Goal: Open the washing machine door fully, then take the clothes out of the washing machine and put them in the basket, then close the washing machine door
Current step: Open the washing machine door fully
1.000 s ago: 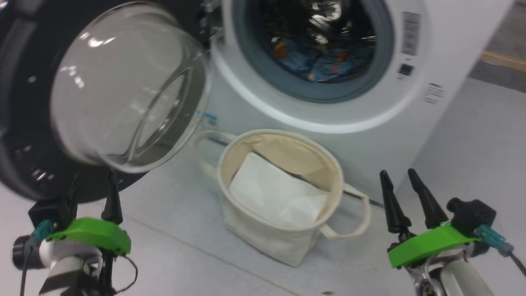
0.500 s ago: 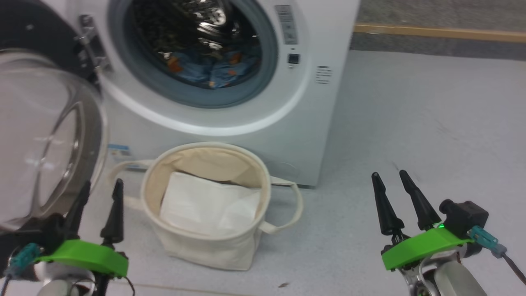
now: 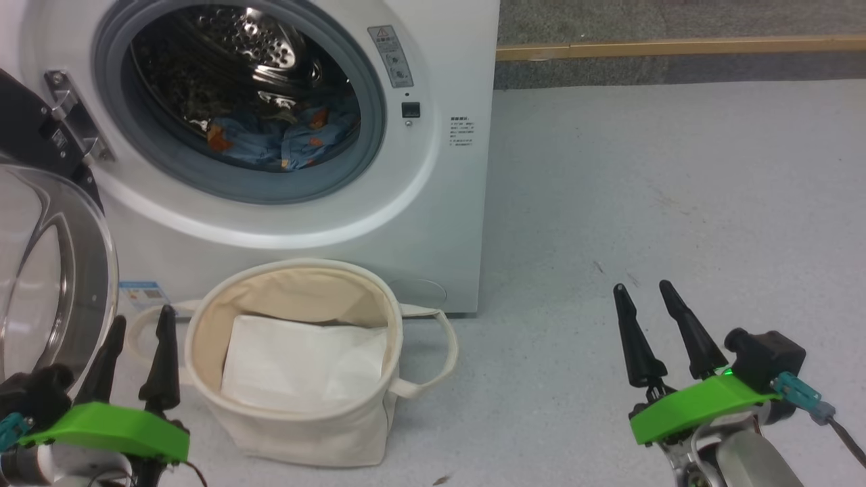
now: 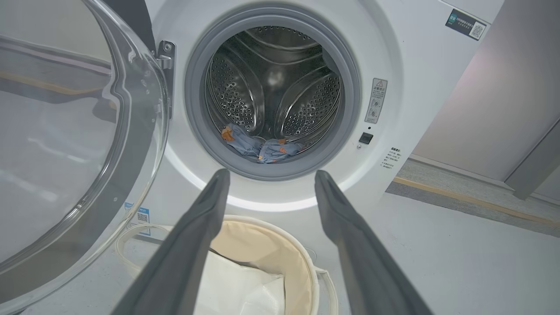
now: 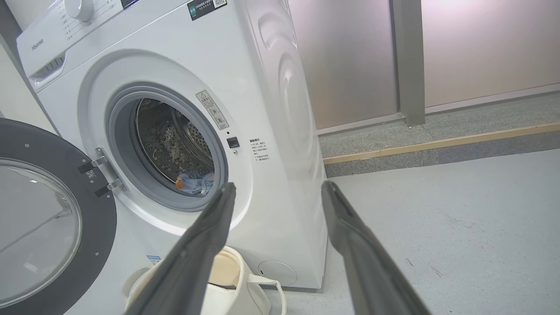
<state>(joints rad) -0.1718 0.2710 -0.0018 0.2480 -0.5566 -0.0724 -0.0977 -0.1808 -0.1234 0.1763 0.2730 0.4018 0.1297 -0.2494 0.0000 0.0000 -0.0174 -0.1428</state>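
The white washing machine [image 3: 446,203] stands ahead with its door [image 3: 47,270] swung open to the left, clear dome facing out; the door [image 5: 48,227] also shows in the right wrist view. Blue clothes [image 3: 284,138] with orange figures lie low in the steel drum, and I see the clothes [image 4: 262,146] in the left wrist view too. The cream basket [image 3: 203,338] stands on the floor under the drum mouth, holding a flat white folded sheet [image 3: 298,362]. My left gripper [image 3: 139,325] is open beside the basket's left handle. My right gripper [image 3: 643,294] is open, well to the right over bare floor.
Grey floor [image 3: 676,203] stretches to the right of the machine. A wooden strip [image 3: 676,47] runs along the floor's far edge, with a pale wall panel [image 5: 481,48] behind it. The open door blocks the space at the left.
The head camera has swung, so the machine and basket slid left in its view and more floor shows at the right. Both grippers stay open, at the lower corners.
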